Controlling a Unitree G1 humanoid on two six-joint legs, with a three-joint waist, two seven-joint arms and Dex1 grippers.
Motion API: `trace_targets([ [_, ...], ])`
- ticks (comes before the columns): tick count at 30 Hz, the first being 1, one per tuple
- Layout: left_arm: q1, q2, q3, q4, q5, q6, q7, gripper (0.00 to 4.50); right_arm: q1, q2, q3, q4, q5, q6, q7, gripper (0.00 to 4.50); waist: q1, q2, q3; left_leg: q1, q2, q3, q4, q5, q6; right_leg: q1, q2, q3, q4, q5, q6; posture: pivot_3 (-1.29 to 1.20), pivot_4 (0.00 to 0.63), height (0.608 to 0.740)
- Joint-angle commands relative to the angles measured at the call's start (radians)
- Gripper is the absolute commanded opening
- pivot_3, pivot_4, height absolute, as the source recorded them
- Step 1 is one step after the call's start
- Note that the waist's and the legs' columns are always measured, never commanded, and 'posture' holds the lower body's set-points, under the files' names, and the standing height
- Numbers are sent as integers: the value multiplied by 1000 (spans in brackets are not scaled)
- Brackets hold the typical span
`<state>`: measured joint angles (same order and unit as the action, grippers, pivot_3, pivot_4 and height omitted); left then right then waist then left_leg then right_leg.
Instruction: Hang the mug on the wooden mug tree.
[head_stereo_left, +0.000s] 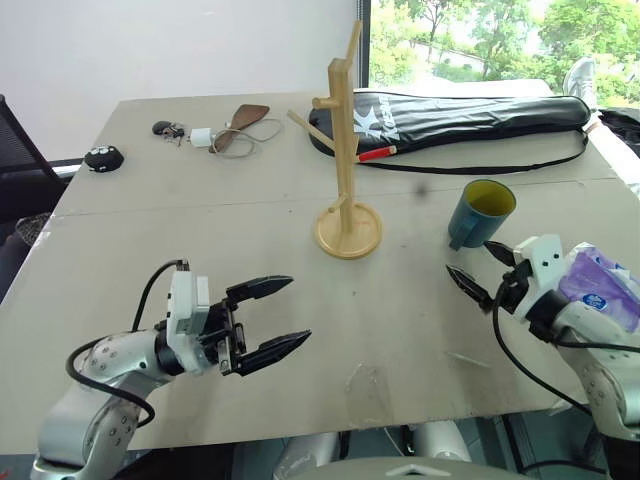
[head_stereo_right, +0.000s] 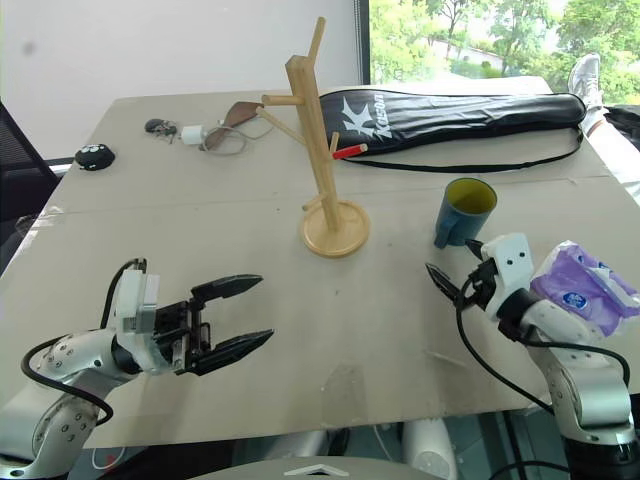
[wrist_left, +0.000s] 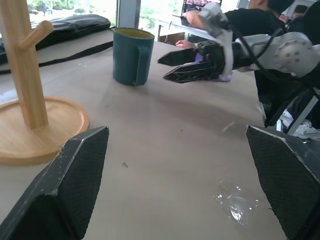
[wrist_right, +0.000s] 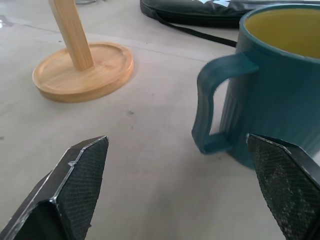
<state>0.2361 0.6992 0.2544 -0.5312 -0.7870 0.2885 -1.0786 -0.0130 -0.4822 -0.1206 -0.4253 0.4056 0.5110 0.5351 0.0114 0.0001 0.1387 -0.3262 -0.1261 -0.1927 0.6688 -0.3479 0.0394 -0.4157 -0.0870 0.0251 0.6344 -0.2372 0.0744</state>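
left eye view shows the mug (head_stereo_left: 480, 213) standing upright on the bench (head_stereo_left: 200, 250), to the right of the wooden mug tree (head_stereo_left: 345, 150) and apart from its round base, with its handle turned toward the robot's near side. the mug's yellow-green inside faces up and nothing hangs on the tree's pegs. the right gripper (head_stereo_left: 482, 273) sits just in front of the mug, its fingers spread open and holding nothing; in the right wrist view the mug's handle stands between the two open fingers (wrist_right: 75, 190) but beyond their tips, untouched. the left gripper (head_stereo_left: 278, 315) hovers over the near left part of the bench, well apart from the tree and the mug, its fingers also open and empty, pointing across toward the right. behind the tree a long black bag (head_stereo_left: 470, 118) lies along the far edge, and a few small items, among them a white charger (head_stereo_left: 201, 137) and a black round object (head_stereo_left: 103, 157), lie at the far left
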Motion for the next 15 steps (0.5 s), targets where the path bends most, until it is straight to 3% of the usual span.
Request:
trace_targets([
  [1, -10, 17, 21, -71, -33, 24, 25, 4500, -52, 5, 25, 35, -8, -21, 13, 4449, 1, 0, 0, 0, 0, 0, 0, 0, 0, 0, 0, 0, 0, 0, 0, 0, 150, 740],
  [13, 12, 21, 54, -96, -52, 47, 36, 4500, -133, 24, 51, 159, -23, -61, 35, 4449, 1, 0, 0, -1, 0, 0, -1, 0, 0, -1, 0, 0, -1, 0, 0, 0, 150, 740],
  [15, 20, 18, 57, -95, -49, 43, 35, 4500, -143, 31, 51, 187, -24, -78, 37, 3906, 1, 0, 0, -1, 0, 0, -1, 0, 0, -1, 0, 0, -1, 0, 0, 0, 150, 740],
])
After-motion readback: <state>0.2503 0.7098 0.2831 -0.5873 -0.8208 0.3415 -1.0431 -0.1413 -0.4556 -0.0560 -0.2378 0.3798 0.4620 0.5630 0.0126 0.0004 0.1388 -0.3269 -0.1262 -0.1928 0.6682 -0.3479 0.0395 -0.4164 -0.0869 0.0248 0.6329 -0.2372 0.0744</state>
